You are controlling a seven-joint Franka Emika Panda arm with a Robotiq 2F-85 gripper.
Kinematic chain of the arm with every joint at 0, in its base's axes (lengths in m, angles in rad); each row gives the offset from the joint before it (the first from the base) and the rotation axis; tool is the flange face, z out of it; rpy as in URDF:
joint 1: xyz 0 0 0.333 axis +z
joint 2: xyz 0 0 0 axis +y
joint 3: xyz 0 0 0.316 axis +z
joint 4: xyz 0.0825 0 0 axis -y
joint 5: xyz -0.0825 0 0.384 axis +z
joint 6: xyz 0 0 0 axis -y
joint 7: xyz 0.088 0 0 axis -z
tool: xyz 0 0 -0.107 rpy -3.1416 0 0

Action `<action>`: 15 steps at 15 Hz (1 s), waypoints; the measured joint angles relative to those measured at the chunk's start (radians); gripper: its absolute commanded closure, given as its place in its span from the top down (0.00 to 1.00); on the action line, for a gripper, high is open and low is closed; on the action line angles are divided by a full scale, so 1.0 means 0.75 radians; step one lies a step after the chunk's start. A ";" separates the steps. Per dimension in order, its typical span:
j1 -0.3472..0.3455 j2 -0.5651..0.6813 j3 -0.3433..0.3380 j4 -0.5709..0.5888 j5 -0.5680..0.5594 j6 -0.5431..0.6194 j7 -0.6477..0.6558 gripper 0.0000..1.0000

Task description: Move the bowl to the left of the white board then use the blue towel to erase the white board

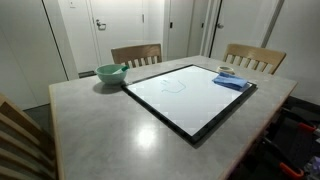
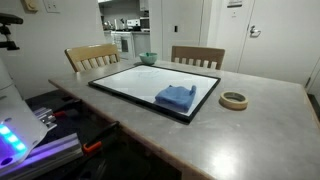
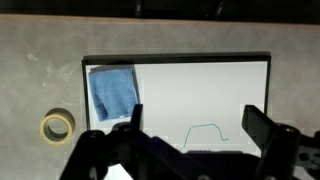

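The pale mint-green bowl [image 1: 110, 74] sits on the table off the white board's far corner; it also shows small in an exterior view [image 2: 148, 58]. It is out of the wrist view. The white board [image 1: 190, 95] [image 2: 145, 85] [image 3: 200, 95] lies flat, black-framed, with a faint teal line drawn on it. The blue towel [image 1: 230, 80] [image 2: 176, 97] [image 3: 113, 92] lies bunched on one end of the board. My gripper [image 3: 193, 128] is open and empty, high above the board; the arm's base shows at the left edge of the second exterior view.
A roll of tape [image 2: 234, 100] [image 3: 57, 126] lies on the grey table [image 1: 110, 130] beside the board's towel end. Wooden chairs [image 1: 136, 54] [image 1: 255, 58] stand at the far edge. A doorway and doors are behind.
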 measured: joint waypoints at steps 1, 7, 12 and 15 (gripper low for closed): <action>0.016 0.018 0.002 0.002 0.001 0.010 -0.024 1.00; 0.103 0.141 0.040 0.028 0.004 0.096 -0.165 1.00; 0.139 0.238 0.077 0.034 0.004 0.298 -0.275 1.00; 0.145 0.293 0.097 0.038 0.001 0.416 -0.339 1.00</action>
